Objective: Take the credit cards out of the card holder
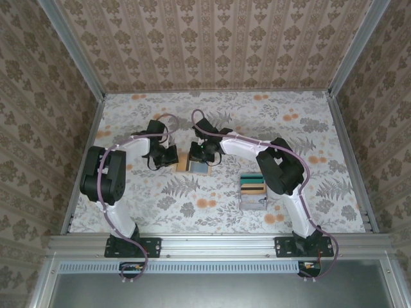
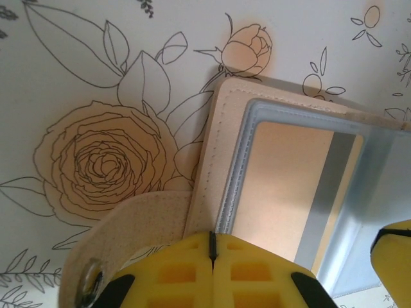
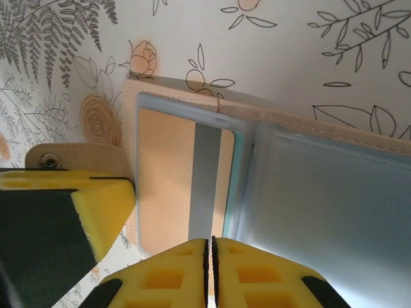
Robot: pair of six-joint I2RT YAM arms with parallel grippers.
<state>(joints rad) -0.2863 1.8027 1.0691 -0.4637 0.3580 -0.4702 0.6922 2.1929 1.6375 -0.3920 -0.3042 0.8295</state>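
Card holder: tan leather-like bifold wallet [image 1: 197, 165], open flat mid-table.
Cards: pale yellow plastic card [image 3: 166, 179] pocketed left; teal card [image 3: 238, 168] edge behind.
Left gripper [image 2: 212, 247]: closed at wallet's left edge; we judge it steadies.
Right gripper [image 3: 209, 247]: part open at yellow card; hold unconfirmed.

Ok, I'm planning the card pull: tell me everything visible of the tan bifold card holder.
The tan leather-like bifold card holder lies open flat on the floral table, stitched rim, grey-blue lining up. One half's pocket holds a yellowish card with a grey stripe; a snap strap juts from that side. The shut left gripper sits at the strap edge, the part-open right gripper over the card half; contact is unclear.
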